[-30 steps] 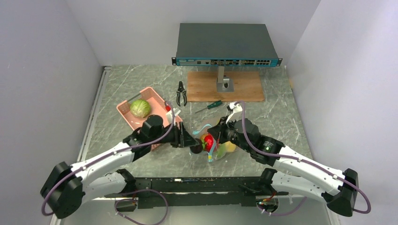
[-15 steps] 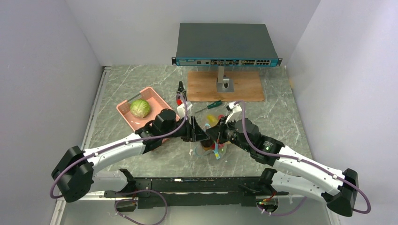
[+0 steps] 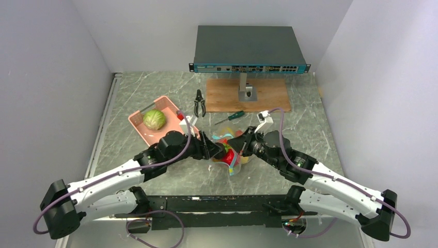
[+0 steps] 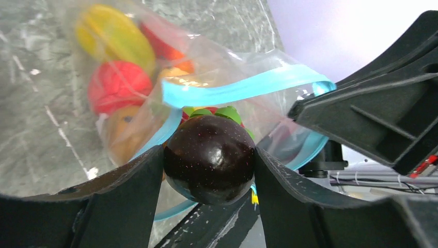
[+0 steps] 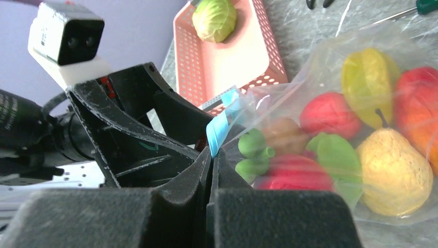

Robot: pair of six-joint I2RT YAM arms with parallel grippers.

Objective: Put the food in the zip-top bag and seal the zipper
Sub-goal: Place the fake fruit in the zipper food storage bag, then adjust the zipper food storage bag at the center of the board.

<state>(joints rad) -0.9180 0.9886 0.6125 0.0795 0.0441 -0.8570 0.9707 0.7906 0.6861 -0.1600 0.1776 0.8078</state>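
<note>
The clear zip-top bag lies at the table's middle, its mouth facing left, with several toy fruits inside. My right gripper is shut on the teal zipper strip and holds that edge of the mouth up. At the mouth, my left gripper is partly open around a dark round fruit that touches both fingers. The zipper arcs open just beyond the fruit. From above, the left gripper and right gripper nearly meet at the bag.
A pink basket with a cabbage stands left of the bag. Pliers and a green-handled screwdriver lie behind it. A network switch on a stand sits over a wooden board at the back.
My left gripper pushed forward to the bag's mouth with the dark fruit, then eased back slightly. My right arm rose a little, still holding the zipper edge.
</note>
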